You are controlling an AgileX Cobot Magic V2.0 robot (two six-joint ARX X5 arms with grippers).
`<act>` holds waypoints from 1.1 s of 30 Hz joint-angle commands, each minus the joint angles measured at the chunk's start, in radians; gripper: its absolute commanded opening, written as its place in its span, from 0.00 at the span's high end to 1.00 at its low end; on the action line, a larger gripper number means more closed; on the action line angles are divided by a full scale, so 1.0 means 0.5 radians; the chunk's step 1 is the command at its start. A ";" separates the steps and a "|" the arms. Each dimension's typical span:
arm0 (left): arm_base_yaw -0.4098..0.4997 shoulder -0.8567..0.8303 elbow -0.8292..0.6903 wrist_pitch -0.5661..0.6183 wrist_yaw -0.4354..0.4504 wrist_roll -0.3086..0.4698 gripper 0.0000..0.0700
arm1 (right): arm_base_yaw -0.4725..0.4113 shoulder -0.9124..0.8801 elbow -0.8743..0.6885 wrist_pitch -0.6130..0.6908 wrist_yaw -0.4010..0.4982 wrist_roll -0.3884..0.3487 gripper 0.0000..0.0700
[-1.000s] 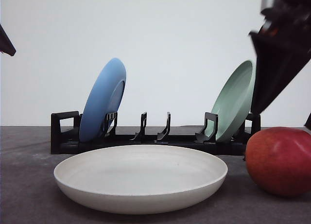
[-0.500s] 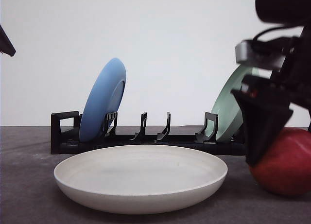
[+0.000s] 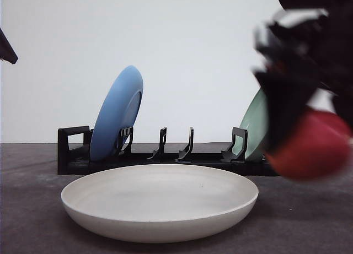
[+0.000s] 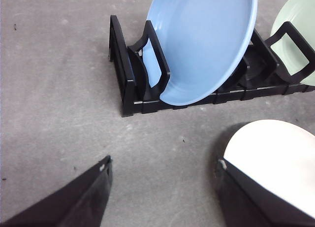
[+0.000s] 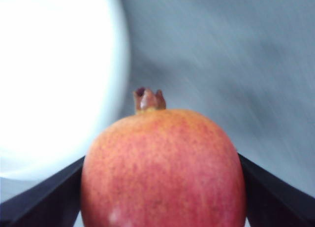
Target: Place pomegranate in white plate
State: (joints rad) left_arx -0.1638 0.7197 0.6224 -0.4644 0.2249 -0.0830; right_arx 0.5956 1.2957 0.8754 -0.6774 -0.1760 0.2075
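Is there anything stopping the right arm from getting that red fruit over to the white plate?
Probably not. The right gripper holds the pomegranate off the table, and nothing stands between it and the white plate.

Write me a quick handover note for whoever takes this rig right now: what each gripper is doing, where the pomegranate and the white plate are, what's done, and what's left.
Right gripper: jaws shut on the round red-orange pomegranate, held clear of the table to the right of the plate; the front view is motion-blurred.
Left gripper: jaws open and empty, above the grey table near the black dish rack.
Wide, shallow cream-white round plate: flat on the table in front of the rack, nothing in it.
Done: fruit grasped and lifted.
Left: carry it over the plate, lower it, release, withdraw.
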 commanded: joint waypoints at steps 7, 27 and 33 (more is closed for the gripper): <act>-0.002 0.010 0.016 0.018 0.010 -0.008 0.44 | 0.285 0.106 0.030 0.553 -0.060 -0.080 0.30; -0.002 0.011 0.016 0.020 0.009 -0.008 0.44 | 0.513 0.588 0.030 1.036 0.052 -0.067 0.30; -0.002 0.011 0.016 0.021 0.009 -0.008 0.44 | 0.516 0.597 0.030 1.036 0.053 -0.064 0.30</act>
State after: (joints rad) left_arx -0.1638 0.7197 0.6224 -0.4644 0.2249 -0.0830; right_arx 0.8425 1.5757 0.8772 -0.1745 -0.1528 0.1795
